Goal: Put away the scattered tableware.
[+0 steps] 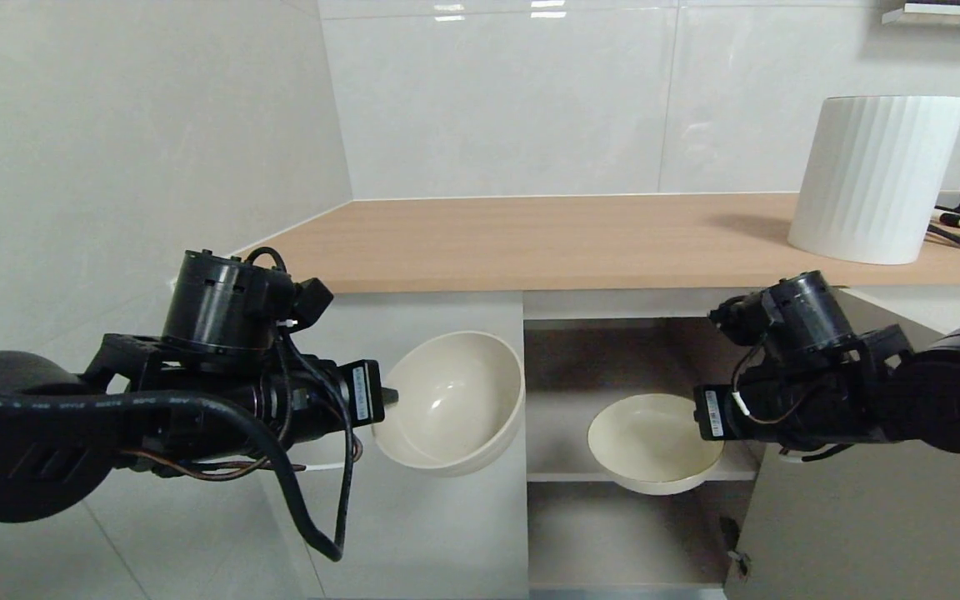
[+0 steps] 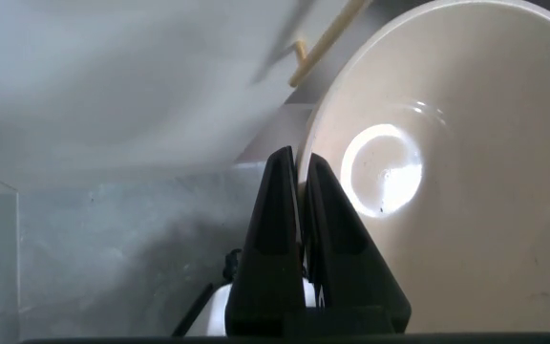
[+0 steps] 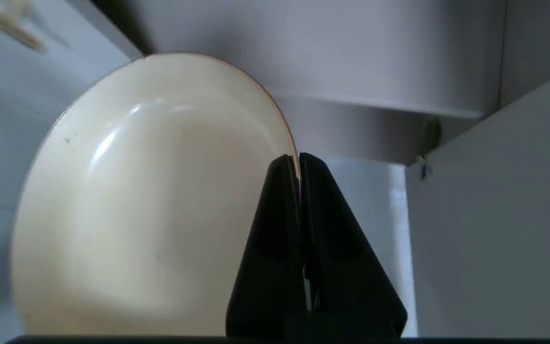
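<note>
Holding | left gripper (image 2: 302,164): 1 bowl (image 1: 457,402) | right gripper (image 3: 300,168): 1 plate (image 1: 651,442)

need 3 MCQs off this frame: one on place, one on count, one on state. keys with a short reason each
1. Where does the ribbed white container stand?
A) on the wooden countertop
B) inside the cabinet
C) on the floor

2. How many cream dishes are being held?
A) one
B) two
C) three

3. The left claw is:
A) open and empty
B) shut on the rim of the bowl
C) shut on a spoon

Key:
1 A: it sits toward the countertop's right end, near the tiled wall.
2 B: the bowl is in the left claw and the plate is in the right claw.
3 B: the left wrist view shows it pinching the bowl's rim.
</note>
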Tool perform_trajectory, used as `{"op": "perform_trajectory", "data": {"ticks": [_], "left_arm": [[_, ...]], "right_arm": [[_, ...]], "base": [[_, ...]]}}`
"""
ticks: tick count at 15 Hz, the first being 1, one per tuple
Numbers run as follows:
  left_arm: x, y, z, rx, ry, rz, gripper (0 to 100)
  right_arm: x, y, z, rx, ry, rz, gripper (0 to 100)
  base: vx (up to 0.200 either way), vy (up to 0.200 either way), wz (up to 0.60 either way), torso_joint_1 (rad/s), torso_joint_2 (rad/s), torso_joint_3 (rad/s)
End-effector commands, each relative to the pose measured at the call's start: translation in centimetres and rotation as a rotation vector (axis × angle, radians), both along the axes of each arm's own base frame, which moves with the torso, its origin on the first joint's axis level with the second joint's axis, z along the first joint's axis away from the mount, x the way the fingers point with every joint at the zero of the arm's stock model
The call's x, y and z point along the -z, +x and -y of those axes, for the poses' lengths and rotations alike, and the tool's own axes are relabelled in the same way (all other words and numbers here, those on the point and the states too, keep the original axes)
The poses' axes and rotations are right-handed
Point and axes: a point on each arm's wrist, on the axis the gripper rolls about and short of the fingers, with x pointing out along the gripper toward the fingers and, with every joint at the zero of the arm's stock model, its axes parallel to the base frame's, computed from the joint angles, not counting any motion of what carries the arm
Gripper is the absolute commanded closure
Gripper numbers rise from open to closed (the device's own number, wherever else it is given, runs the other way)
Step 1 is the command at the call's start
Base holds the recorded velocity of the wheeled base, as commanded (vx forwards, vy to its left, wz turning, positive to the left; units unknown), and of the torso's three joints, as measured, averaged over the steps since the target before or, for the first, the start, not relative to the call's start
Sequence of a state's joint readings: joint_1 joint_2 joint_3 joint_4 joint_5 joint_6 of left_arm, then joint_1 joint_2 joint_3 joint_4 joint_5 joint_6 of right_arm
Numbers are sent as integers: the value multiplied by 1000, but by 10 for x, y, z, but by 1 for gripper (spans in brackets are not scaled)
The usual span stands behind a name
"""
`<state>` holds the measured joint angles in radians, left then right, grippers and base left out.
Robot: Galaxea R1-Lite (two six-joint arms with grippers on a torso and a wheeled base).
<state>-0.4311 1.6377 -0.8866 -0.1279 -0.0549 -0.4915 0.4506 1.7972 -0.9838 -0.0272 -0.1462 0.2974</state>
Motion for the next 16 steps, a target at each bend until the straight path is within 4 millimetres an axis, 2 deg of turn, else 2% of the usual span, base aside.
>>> {"op": "perform_trajectory", "data": {"ticks": [1, 5, 10, 16], "left_arm": [[1, 1, 0, 0, 0, -3, 100], [1, 1, 0, 0, 1, -4, 100], [2, 1, 1, 0, 2, -6, 100], [5, 3, 2, 1, 7, -17, 100]], "right_arm": [[44, 18, -11, -8, -47, -89, 100], [92, 39, -21, 2, -67, -130, 100], [134, 71, -20, 43, -53, -105, 100], [171, 122, -9, 218, -72, -21, 100]], "base": [[0, 0, 0, 0, 0, 0], [0, 0, 0, 0, 0, 0], [0, 0, 0, 0, 0, 0], [0, 0, 0, 0, 0, 0]]}}
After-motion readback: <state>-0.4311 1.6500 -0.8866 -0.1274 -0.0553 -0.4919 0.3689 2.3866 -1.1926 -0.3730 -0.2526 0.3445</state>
